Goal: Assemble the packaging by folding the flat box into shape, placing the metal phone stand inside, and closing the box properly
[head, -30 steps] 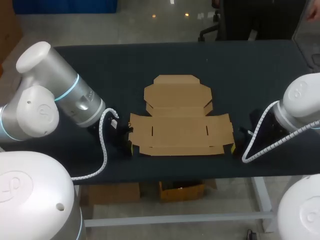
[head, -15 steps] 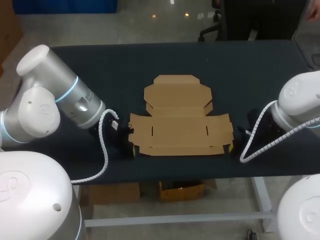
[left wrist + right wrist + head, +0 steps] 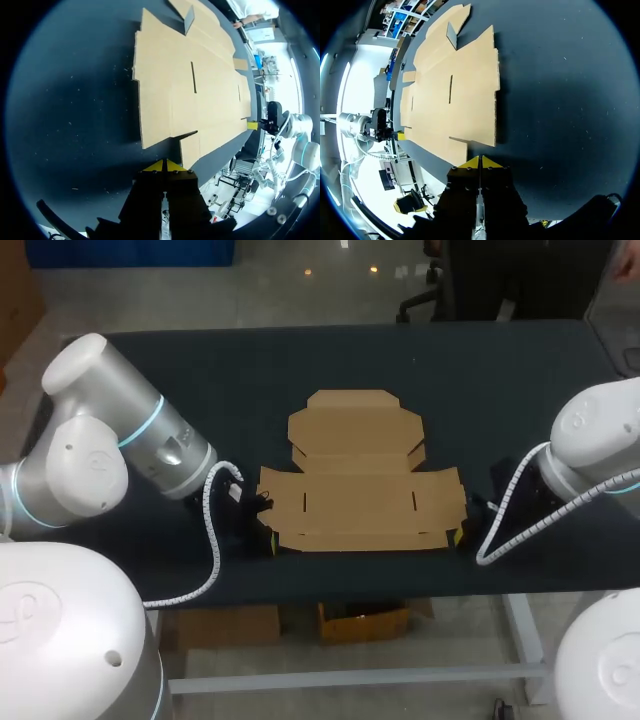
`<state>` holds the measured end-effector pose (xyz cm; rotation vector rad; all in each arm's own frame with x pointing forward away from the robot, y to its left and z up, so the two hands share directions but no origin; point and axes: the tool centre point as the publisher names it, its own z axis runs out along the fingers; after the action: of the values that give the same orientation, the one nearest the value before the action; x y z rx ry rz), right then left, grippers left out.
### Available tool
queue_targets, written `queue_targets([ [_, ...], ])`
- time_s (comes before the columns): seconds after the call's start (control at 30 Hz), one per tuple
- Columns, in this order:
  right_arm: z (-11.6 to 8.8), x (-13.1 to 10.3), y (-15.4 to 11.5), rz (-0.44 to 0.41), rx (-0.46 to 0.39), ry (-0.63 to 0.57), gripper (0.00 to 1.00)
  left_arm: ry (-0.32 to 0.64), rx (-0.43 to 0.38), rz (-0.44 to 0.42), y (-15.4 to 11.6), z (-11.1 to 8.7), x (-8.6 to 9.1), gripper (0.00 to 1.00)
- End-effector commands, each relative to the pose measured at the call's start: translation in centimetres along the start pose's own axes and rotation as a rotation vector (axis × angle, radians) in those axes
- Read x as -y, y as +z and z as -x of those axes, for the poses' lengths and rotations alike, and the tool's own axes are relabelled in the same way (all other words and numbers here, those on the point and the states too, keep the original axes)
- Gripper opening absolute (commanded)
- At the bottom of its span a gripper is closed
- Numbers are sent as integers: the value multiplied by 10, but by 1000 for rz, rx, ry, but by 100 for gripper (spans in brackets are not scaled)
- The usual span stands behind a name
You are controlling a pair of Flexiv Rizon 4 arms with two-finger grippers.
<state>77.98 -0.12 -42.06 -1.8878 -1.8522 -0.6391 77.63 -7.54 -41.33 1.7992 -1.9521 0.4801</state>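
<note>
The flat brown cardboard box (image 3: 360, 485) lies unfolded in the middle of the dark table (image 3: 200, 380), its flaps spread out. My left gripper (image 3: 268, 537) is low at the box's front left corner, shut and empty. In the left wrist view its yellow tips (image 3: 165, 165) meet just short of the front flap of the cardboard (image 3: 200, 90). My right gripper (image 3: 460, 535) sits at the front right corner, also shut with nothing in it. Its tips (image 3: 480, 162) nearly touch the edge of the cardboard (image 3: 455, 85). No metal phone stand is in view.
The table's front edge (image 3: 380, 590) runs close in front of both grippers. Bare dark tabletop lies to the left, right and behind the box. Each wrist view shows the other gripper at the far corner of the box, the right gripper (image 3: 252, 125) and the left gripper (image 3: 400, 135).
Both arms have crept inward, bringing their shut grippers closer to the box's front corners. The box has not moved.
</note>
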Motion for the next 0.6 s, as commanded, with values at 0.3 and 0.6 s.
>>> queue_targets([
  [0.3, -2, 1, 7, 5, -20, -11, 0, -3, -2, 5, 5, -2, 3, 0],
  [0.6, -3, 1, 8, 7, -32, -10, 0, 3, -8, 10, 7, -4, 4, 0],
])
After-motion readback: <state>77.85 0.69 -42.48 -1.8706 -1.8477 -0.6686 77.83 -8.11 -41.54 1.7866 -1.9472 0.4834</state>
